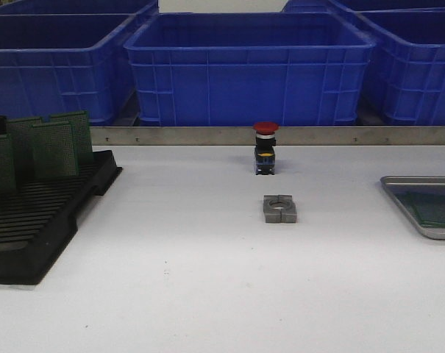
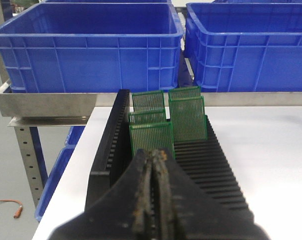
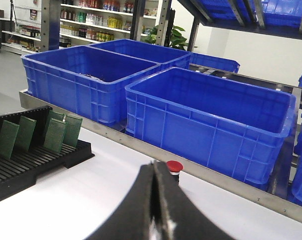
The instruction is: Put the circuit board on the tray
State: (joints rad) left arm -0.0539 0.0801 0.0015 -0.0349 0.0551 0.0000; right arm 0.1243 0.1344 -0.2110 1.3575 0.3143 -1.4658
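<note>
Several green circuit boards (image 1: 54,147) stand upright in the black slotted rack (image 1: 45,220) at the left. The silver-grey tray (image 1: 402,191) lies at the right edge of the front view, with a green board (image 1: 437,208) lying flat in it. My left gripper (image 2: 154,156) is shut and empty, still well back from the standing boards (image 2: 151,137) in the rack (image 2: 210,165) and higher than them. My right gripper (image 3: 155,166) is shut and empty, above the white table. The boards (image 3: 56,134) and the rack (image 3: 21,172) also show in the right wrist view. Neither gripper shows in the front view.
A red push button (image 1: 265,147) stands mid-table, with a grey metal block (image 1: 279,208) in front of it. The button also shows in the right wrist view (image 3: 174,166). Blue crates (image 1: 248,70) stand behind a metal rail (image 1: 340,135) at the table's far edge.
</note>
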